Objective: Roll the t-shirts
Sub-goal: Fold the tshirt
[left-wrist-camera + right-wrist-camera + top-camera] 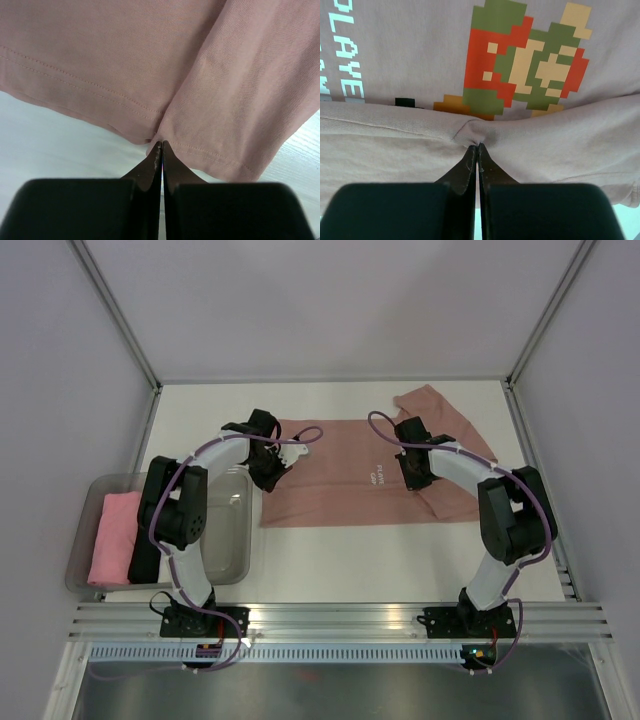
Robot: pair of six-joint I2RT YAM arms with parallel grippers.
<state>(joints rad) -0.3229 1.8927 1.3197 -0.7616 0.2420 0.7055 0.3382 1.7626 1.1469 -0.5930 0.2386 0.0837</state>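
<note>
A dusty pink t-shirt [340,475] lies spread flat on the white table, with a small print [378,478] at its middle and one sleeve [440,405] towards the back right. My left gripper [268,478] sits at the shirt's left edge. In the left wrist view it [161,144] is shut, pinching the stitched hem [90,82]. My right gripper [412,478] is over the shirt's right part. The right wrist view shows it [478,146] shut on a ribbed fold of cloth just below the pixel figure [525,65] and white text [347,55].
A clear plastic bin [232,545] stands at the near left, holding a bright pink roll [113,537]. The left arm's elbow [172,505] hangs over the bin. A metal rail [340,618] runs along the near edge, and walls enclose the table.
</note>
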